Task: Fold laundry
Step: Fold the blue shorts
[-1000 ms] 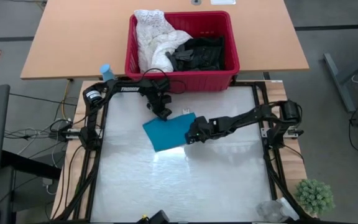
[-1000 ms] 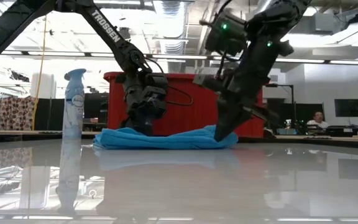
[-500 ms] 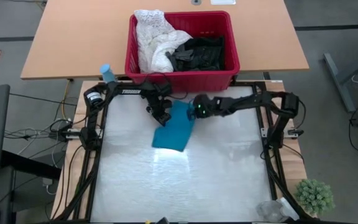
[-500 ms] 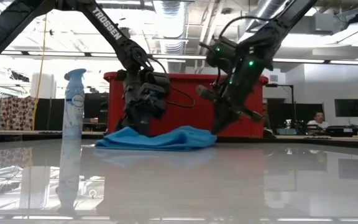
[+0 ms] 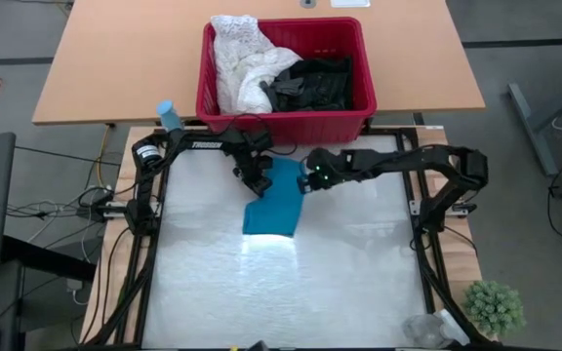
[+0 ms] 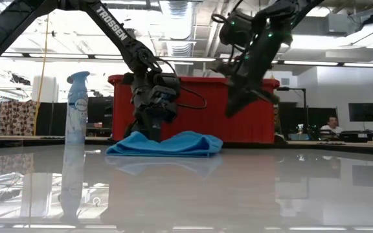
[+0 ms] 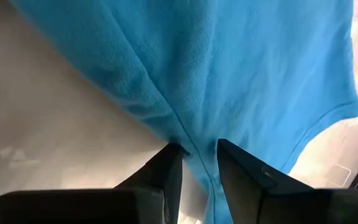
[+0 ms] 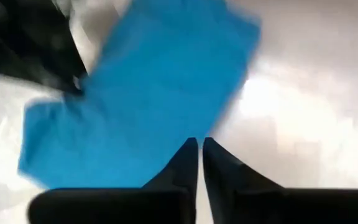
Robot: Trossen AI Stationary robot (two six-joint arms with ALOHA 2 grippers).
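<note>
While the red basket (image 5: 287,112) sits on the wooden table beyond the worktop (image 5: 340,283), it holds a white lacy garment (image 5: 245,63) heaped on its left side and a bundle of black clothes (image 5: 312,83) on its right. From the low view only the basket's front wall shows, so its contents are hidden there.

On the worktop, just in front of the basket, lies the small teal garment (image 5: 273,200), folded over on itself into a narrow shape. The left hand (image 5: 256,182) is down on the garment's far left edge; in the left wrist view its two fingers (image 7: 166,177) stand partly open with a ridge of the teal cloth loose between them, so it is not yet gripping the garment. Seen from table height, that hand presses right down into the cloth.

The right hand (image 5: 309,180) is beside the garment's far right corner. At table height it hangs in the air above the cloth, clear of it, carrying nothing. In its own wrist view the fingers (image 8: 182,165) stand nearly together with only a thin slit between them, and that picture is smeared, so I cannot tell whether they are closed or a little parted.

A spray bottle (image 6: 77,107) stands at the worktop's far left corner, and a small green plant (image 5: 494,307) sits off the near right corner.
</note>
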